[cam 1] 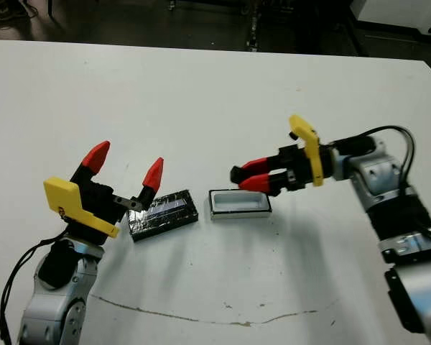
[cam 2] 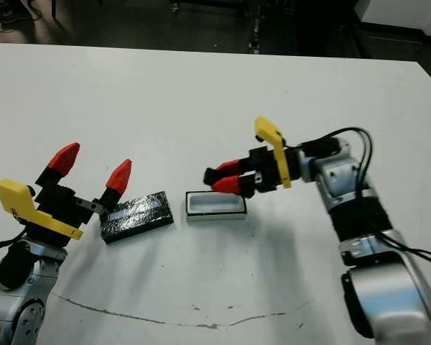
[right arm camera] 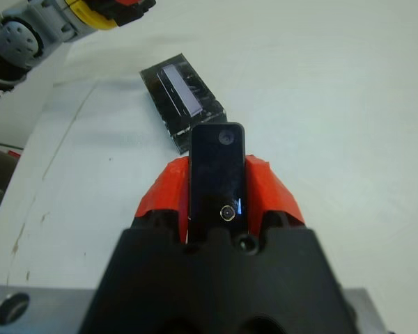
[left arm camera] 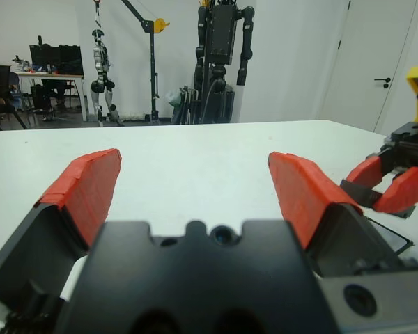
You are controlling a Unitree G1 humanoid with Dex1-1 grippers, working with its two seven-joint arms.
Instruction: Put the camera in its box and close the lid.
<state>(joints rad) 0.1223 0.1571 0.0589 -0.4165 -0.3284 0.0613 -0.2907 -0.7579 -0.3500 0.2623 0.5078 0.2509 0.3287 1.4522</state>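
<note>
White table [cam 1: 201, 93], dark floor [cam 1: 129, 21] beyond; white walls [left arm camera: 49, 21], door [left arm camera: 380, 56], desk w/ monitors [left arm camera: 52, 59].

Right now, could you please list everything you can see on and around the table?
camera: one, matte black, clamped in the right hand above the box.
box: one, white lining, dark rim, mid-table, open.
lid: one, glossy black with pale stripe, flat on the table left of the box.
table: one, white, with a thin dark line near its front edge.
humanoid robots: at least two, dark and pale, beyond the table.
left hand: red-tipped, open, by the lid.
right hand: red-tipped, holding the camera.
</note>
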